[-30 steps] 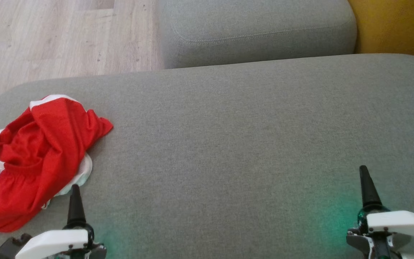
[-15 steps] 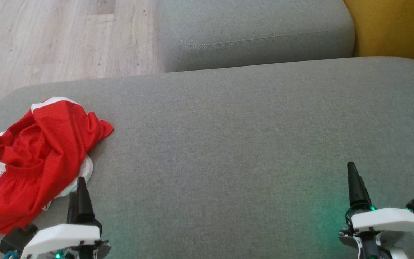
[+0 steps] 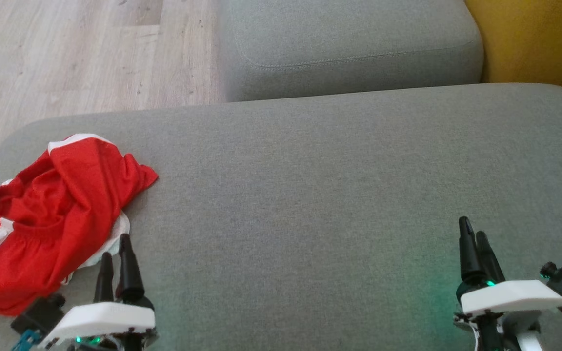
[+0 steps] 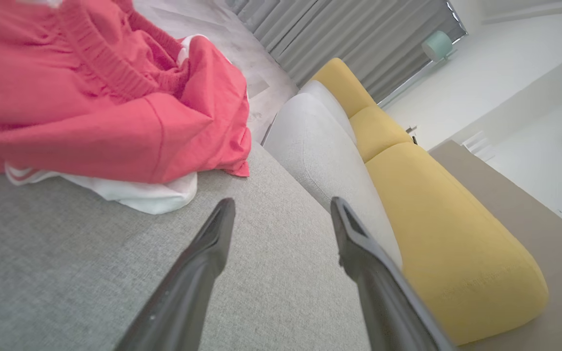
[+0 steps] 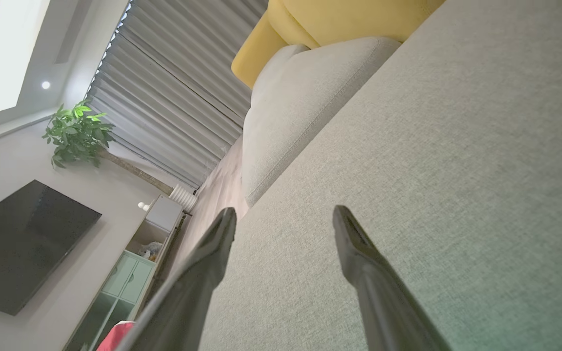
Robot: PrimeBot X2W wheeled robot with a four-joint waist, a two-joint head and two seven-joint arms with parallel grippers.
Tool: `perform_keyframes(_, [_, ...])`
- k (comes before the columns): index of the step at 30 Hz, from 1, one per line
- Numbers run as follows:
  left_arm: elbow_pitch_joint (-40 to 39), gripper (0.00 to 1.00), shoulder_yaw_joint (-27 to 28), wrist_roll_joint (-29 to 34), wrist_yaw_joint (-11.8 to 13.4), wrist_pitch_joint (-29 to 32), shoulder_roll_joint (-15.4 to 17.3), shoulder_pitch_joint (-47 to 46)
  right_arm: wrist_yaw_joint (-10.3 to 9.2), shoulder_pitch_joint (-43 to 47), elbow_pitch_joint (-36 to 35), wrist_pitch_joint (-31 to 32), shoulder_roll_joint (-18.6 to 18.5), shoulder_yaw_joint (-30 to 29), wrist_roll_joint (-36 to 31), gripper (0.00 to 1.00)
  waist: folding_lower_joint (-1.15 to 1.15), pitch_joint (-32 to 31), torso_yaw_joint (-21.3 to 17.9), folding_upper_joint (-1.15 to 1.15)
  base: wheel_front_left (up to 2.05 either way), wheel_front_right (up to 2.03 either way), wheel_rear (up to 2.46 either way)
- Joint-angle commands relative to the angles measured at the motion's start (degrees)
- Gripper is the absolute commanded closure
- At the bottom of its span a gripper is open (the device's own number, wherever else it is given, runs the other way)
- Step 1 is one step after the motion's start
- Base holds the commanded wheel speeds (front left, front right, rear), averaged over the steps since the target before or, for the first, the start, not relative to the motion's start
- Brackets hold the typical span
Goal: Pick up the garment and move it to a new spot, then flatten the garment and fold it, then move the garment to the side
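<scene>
The garment (image 3: 47, 214) is a crumpled red piece with white stripes and a white lining, lying at the left end of the grey cushion (image 3: 310, 185). In the left wrist view the garment (image 4: 105, 97) bunches up at the upper left, its white edge a short way ahead of the fingertips. My left gripper (image 3: 115, 247) stands open just right of the garment's near edge, with nothing between its fingers (image 4: 212, 234). Far to the right, my right gripper (image 3: 472, 228) hovers open and empty over bare cushion; its fingers (image 5: 354, 239) point along the grey fabric.
A second grey cushion (image 3: 354, 44) lies behind, with a yellow one (image 3: 534, 39) at the far right. Wooden floor (image 3: 66, 53) runs past the cushion's left and far edges. A dark screen (image 5: 17, 243), a cabinet and a plant show sideways in the right wrist view.
Both grippers have risen a little in the head view and turned so that both fingers of each show. The head camera has shifted slightly. The garment lies as before.
</scene>
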Motion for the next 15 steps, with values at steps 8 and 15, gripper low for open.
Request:
perform_keyframes(8, [-2.9,0.00,-0.2,6.1,0.4,-1.8,0.3,-1.5,-0.02,-1.4,-2.7,-1.9,-0.4,1.7,-6.7,0.00,0.00,-0.4,0.1,0.00,0.00,0.00,0.00])
perform_keyframes(15, [-3.6,0.00,-0.7,11.0,1.0,-3.0,0.3,-1.3,-0.03,-1.3,-3.0,-3.0,-0.4,2.7,-12.2,0.00,0.00,-0.6,0.1,0.00,0.00,0.00,0.00])
